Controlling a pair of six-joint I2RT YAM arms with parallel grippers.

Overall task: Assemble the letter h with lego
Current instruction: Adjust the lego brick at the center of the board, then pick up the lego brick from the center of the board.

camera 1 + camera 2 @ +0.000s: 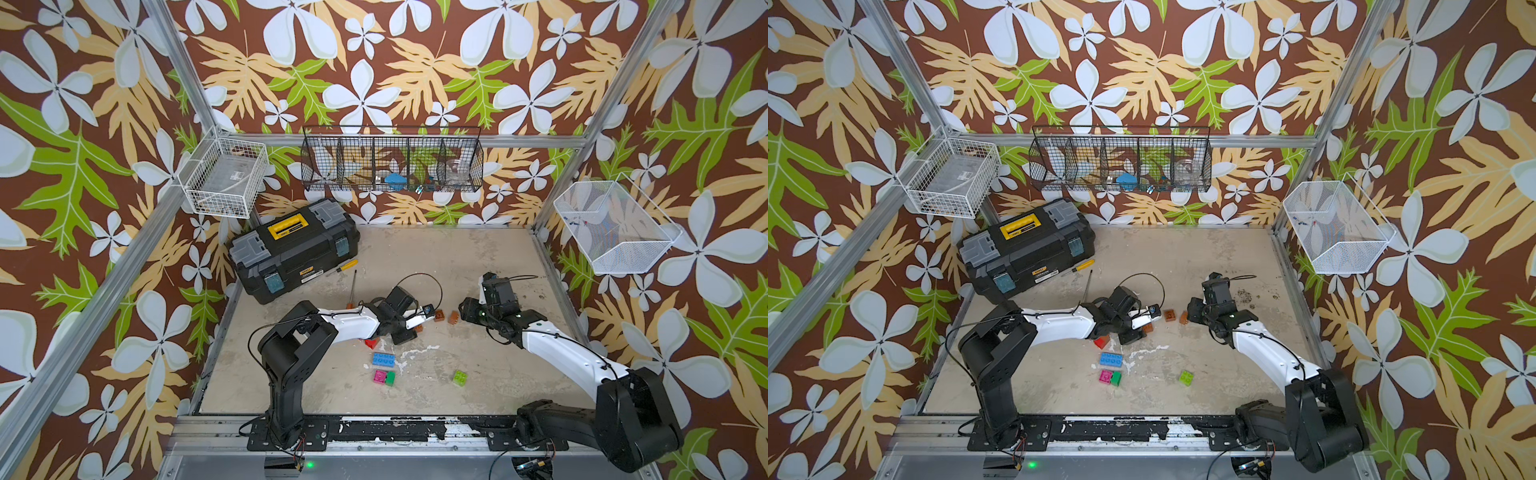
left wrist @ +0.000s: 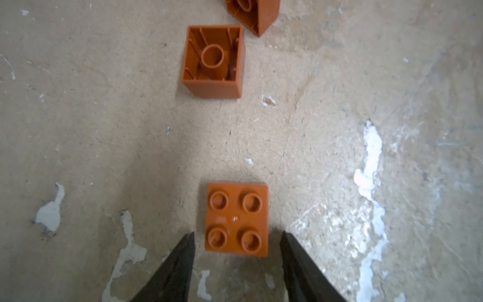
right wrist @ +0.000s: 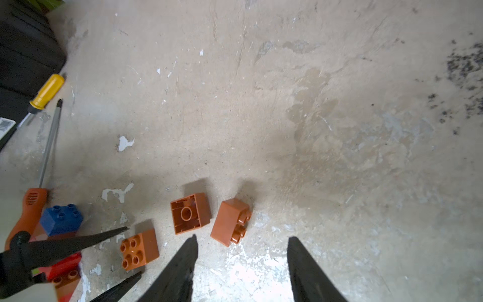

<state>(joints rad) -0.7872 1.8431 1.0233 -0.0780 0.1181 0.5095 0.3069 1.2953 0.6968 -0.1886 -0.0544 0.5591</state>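
left wrist view: left gripper (image 2: 238,234), fingers (image 2: 180,261) apart, straddles the loose stud-up orange brick (image 2: 237,219) without touching; right gripper (image 3: 242,236) gapes empty near that brick; judged best: centre, lower, then close squarely on its side walls.

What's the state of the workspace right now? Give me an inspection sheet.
Surface: tabletop, worn, with white scuffs.
Job's things: studs-up orange brick, upturned orange brick, tipped orange brick, long blue brick, pink brick with green brick beside it, lime brick, red brick; no h seen.
Clutter: toolbox, yellow screwdriver, orange screwdriver.
Grippers: left pincer open, straddling the studs-up orange brick; right pincer open, empty.
Cables: black loop above the left wrist.
Surroundings: white basket, black basket, mesh basket on floral walls.
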